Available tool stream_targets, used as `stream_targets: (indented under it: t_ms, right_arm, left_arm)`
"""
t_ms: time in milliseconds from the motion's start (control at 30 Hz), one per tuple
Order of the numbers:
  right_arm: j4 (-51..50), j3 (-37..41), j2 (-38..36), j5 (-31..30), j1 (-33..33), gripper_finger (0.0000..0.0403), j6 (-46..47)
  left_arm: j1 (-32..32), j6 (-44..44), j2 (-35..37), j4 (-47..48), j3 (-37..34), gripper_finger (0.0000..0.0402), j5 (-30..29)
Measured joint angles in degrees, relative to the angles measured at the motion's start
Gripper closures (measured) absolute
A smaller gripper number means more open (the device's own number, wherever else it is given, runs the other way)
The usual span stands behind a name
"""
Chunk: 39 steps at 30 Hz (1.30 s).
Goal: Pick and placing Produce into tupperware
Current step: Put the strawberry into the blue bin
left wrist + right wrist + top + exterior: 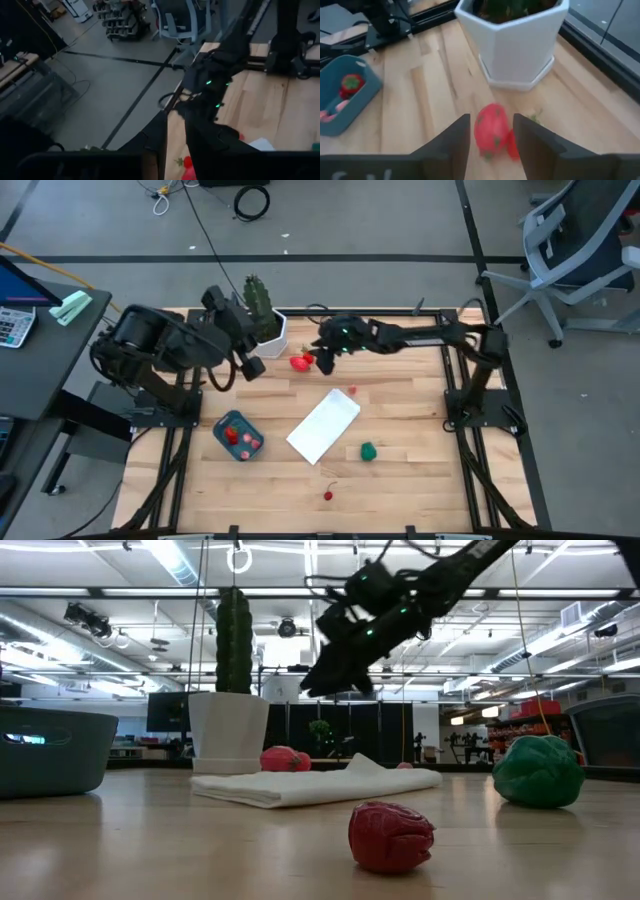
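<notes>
The right gripper [490,137] hangs above a red strawberry [491,131] beside the white plant pot [517,47], fingers apart, the berry showing between them. The left gripper [250,365] waits by the pot; I cannot tell its fingers' state. The teal tupperware [222,425] holds two red pieces. Four produce pieces lie loose on the table.

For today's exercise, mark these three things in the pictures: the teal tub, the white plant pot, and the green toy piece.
teal tub [222,423]: high view, bare inside corner.
white plant pot [520,45]: right wrist view, front wall.
green toy piece [538,772]: low view, middle of its body.
</notes>
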State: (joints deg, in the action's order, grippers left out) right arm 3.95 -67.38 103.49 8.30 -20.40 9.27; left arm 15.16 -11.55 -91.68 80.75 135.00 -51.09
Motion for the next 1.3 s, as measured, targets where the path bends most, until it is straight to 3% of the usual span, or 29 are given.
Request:
stream_targets:
  t_ms: [367, 733, 1300]
  right_arm:
    - [-14.7, -17.9, 13.0, 1.1, -1.7, 0.0203, -3.4]
    - [-14.9, -19.0, 19.0, -5.6, -2.1, 0.0202, -1.4]
    - [-15.1, -19.1, 18.8, -4.7, -2.1, 0.0205, -1.4]
  left_arm:
    - [0.1, -5.3, 1.0, 7.9, -0.4, 0.0334, 0.1]
    - [0.1, -6.2, 1.0, 7.8, -0.4, 0.0336, 0.1]
    - [0.1, -8.9, 1.0, 7.8, -0.4, 0.0334, 0.1]
